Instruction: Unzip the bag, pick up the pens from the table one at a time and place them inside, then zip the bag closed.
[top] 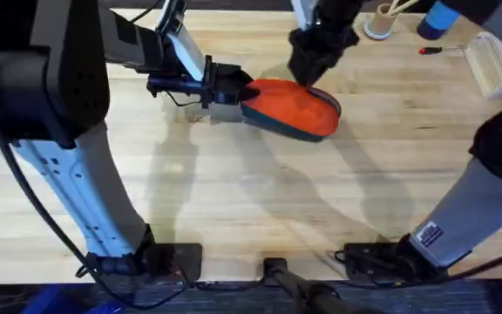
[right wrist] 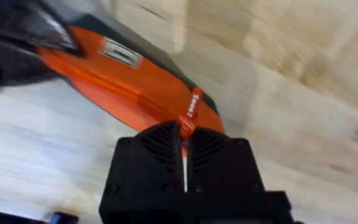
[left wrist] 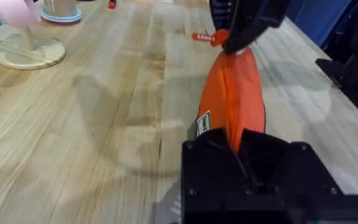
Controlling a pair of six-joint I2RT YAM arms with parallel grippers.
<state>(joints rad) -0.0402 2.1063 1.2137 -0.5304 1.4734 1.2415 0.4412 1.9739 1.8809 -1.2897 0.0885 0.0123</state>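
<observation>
Orange bag [top: 293, 109] held up above the table [top: 234, 192], far of centre, long axis running left–right, navy underside showing along its near edge. Left gripper [top: 234, 90] clamped on the bag's left end; in the left wrist view fabric pinched between the closed black fingers [left wrist: 272, 155], bag stretching away from them. Right gripper [top: 314, 52] at the bag's right end, jaws closed narrow on the orange zipper pull tab [right wrist: 190, 107] — tab seen caught right at the finger seam in the right wrist view.

No pens visible on the open table near the bag; zipper looks closed or nearly so, hard to tell how far along. Judged stage: zipper work, one end anchored, other end pulling.

Risks from here:
- Pull tab slipping out of the narrow pinch if pulled off the zipper line — thin tab, small grip area.
- Left hold on soft fabric giving way, bag dragging along instead of the slider moving.
- Fabric bunching between the two grippers, slider jamming on a fold.
- Lifting while pulling, bag twisting and zipper track curving.

Red-handled screwdriver [top: 431, 50] at far right, well apart from the bag.
</observation>
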